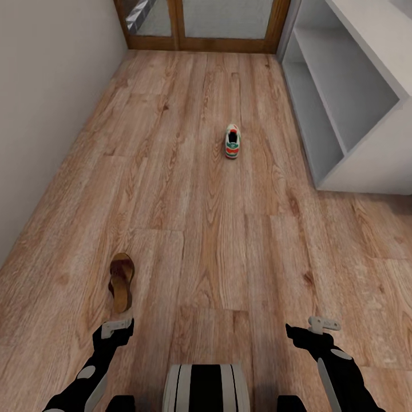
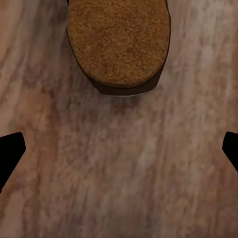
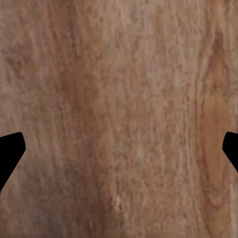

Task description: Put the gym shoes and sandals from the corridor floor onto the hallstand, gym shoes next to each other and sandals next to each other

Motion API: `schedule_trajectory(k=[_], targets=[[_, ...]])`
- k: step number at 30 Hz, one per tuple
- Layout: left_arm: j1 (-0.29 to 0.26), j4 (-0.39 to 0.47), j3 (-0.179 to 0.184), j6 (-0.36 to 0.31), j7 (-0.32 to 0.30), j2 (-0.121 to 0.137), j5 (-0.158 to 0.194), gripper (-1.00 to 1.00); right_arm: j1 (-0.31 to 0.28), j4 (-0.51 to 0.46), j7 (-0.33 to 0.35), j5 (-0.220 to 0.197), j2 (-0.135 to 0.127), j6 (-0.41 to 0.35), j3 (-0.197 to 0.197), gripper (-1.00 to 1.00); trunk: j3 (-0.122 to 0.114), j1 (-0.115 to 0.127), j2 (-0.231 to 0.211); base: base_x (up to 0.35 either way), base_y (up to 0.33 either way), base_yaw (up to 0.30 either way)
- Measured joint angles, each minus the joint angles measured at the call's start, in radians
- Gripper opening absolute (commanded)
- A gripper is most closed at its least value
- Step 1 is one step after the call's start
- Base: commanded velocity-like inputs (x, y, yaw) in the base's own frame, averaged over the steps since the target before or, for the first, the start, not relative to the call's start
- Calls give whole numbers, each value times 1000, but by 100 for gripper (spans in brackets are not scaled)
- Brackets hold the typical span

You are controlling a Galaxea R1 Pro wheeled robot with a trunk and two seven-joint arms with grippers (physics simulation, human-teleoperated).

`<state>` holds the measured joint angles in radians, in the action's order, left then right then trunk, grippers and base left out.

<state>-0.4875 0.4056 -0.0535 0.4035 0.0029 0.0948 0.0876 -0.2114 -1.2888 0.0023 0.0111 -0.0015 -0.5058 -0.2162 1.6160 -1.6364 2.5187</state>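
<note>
Left claw [image 2: 119, 148] hangs low over the corridor floor [image 1: 217, 240], fingers spread wide apart with bare planks between them. In the left wrist view the black fingertips [image 2: 11, 151] sit at the two edges of the picture, and just beyond them is the rounded end of a sandal [image 2: 119, 44]: fuzzy tan footbed, thin dark-brown rim, flat on the wood. No brand or lettering can be read on it.

From the head view, that sandal [image 1: 121, 281] lies lengthwise just ahead of the left claw [image 1: 117, 327], close but not touching, nothing gripped. A dark-brown strap arches over its far end.

Over to the right claw [image 1: 320, 326]: also open, jaws wide, and its wrist camera looks straight down at grainy wood [image 3: 119, 119], with the fingertips [image 3: 11, 151] at the edges.

Further out, mid-corridor, one gym shoe [image 1: 232, 141] sits alone on the planks, well away from both claws. White body, green stripes, a red-orange patch, black inside; any logo is too small to read.

Off to the right stands the white hallstand [image 1: 343, 114], open shelves facing the corridor, near the shoe but apart from it. At the far end, a wood-framed glass door [image 1: 200, 23]; a pale wall [image 1: 51, 103] runs down the left.
</note>
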Motion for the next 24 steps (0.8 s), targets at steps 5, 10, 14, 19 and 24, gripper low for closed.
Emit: schedule_trajectory(k=[5,10,14,19,24], targets=[[0,0,0,0,0,0,0,100,0,0,0,0,0,0,0,100,0,0,0,266,0,0],[0,0,0,0,0,0,0,100,0,0,0,0,0,0,0,100,0,0,0,136,0,0],[0,0,0,0,0,0,0,100,0,0,0,0,0,0,0,100,0,0,0,40,0,0],[0,0,0,0,0,0,0,100,0,0,0,0,0,0,0,100,0,0,0,14,0,0],[0,0,0,0,0,1,0,100,0,0,0,0,0,0,0,100,0,0,0,4,0,0]])
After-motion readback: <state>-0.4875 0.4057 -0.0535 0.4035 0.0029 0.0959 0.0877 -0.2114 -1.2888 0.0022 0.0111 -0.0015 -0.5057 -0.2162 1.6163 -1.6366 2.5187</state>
